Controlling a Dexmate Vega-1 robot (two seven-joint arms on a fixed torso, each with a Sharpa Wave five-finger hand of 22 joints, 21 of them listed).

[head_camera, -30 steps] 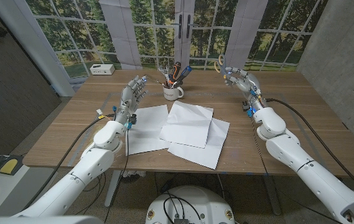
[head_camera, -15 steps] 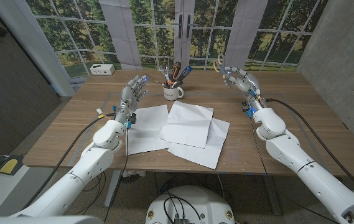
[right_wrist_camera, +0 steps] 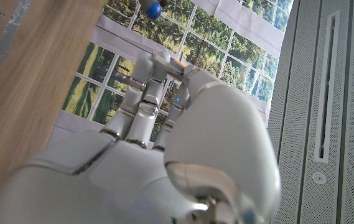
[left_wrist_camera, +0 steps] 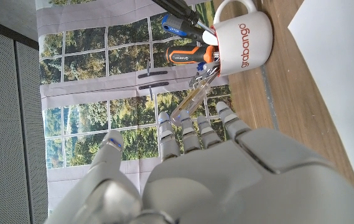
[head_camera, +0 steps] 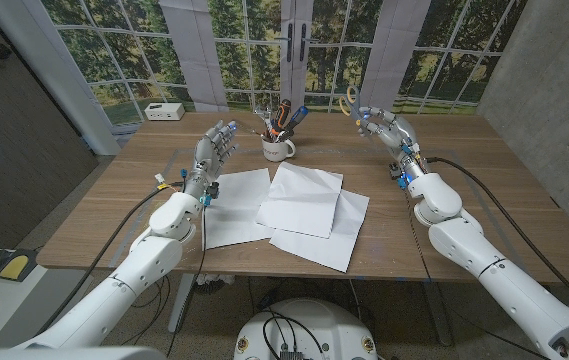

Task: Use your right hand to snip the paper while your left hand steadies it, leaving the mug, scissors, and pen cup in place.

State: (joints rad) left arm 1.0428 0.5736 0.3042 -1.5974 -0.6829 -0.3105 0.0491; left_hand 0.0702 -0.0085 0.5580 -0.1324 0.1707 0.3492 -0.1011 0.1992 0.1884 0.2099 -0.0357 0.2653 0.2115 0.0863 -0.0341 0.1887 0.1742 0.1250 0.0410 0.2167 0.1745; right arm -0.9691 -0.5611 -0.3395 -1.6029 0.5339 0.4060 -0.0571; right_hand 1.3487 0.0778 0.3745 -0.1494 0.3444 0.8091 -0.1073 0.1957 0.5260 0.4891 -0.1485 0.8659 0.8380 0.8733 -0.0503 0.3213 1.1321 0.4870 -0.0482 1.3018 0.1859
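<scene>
Head view, read left to right. A small white box (head_camera: 165,111) sits on the counter (head_camera: 484,165) at about 10 o'clock, near the far edge by the window backdrop (head_camera: 234,40).

Left hand (head_camera: 215,150): raised over the counter beside the paper, at about 9 o'clock from the mug; fingers (head_camera: 226,130) extended and slightly apart, holding nothing. In the left wrist view the same hand (left_wrist_camera: 226,168) shows its palm, fingers straight, pointing towards the mug.

Paper (head_camera: 299,212): several white sheets overlapping at counter centre, lying flat; the leftmost sheet's far corner lies just beside the left wrist. Neither hand touches the sheets.

Mug (head_camera: 278,148): white, standing upright at 12 o'clock from the paper, near it but apart. It is packed with tools and pens (the wrist view shows an orange-handled screwdriver (left_wrist_camera: 192,56) and the lettering "grabango" on the mug (left_wrist_camera: 245,43)).

Scissors (head_camera: 352,100): yellow-handled, raised above the counter at about 2 o'clock from the paper, held in the right hand (head_camera: 384,128), whose fingers pinch them, the handle loops free. Whether the blades are apart, I cannot tell. In the right wrist view the hand (right_wrist_camera: 164,143) shows its fingers bent inward.
</scene>
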